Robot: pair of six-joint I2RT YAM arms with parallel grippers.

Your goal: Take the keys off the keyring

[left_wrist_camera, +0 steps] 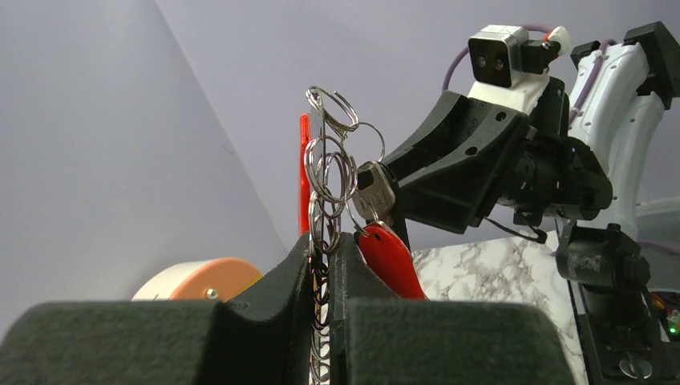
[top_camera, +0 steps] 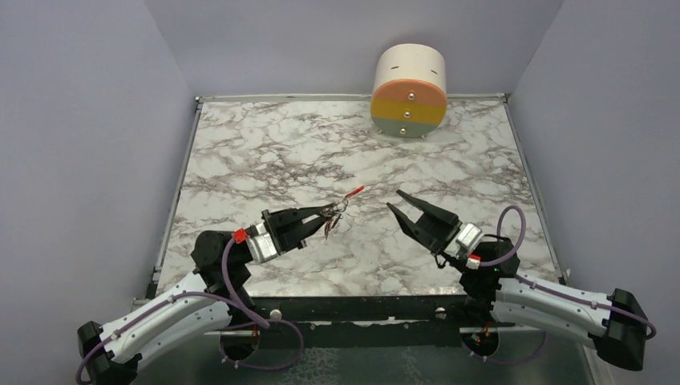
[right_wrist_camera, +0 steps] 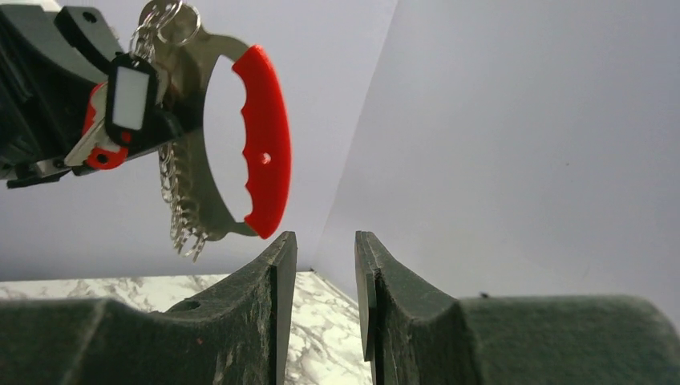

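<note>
The left gripper (top_camera: 325, 218) was clamped on the metal plate of the keyring (top_camera: 341, 207), held above the centre of the table (top_camera: 240, 144), with the red handle (right_wrist_camera: 265, 152) pointing toward 2 o'clock. The keys (left_wrist_camera: 374, 192) hung from its rings. The right gripper (top_camera: 394, 200) stood apart at 3 o'clock of the keyring, jaws parted and empty.

Red-and-silver keyring (right_wrist_camera: 265, 152), grey-veined white marble table (top_camera: 265, 152), orange-yellow-grey banded drum (top_camera: 409, 100)

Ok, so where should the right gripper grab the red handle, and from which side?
Probably the red handle at its curved middle, coming from the side opposite the left gripper: it juts clear there, while that gripper pinches the keyring's metal plate.
</note>
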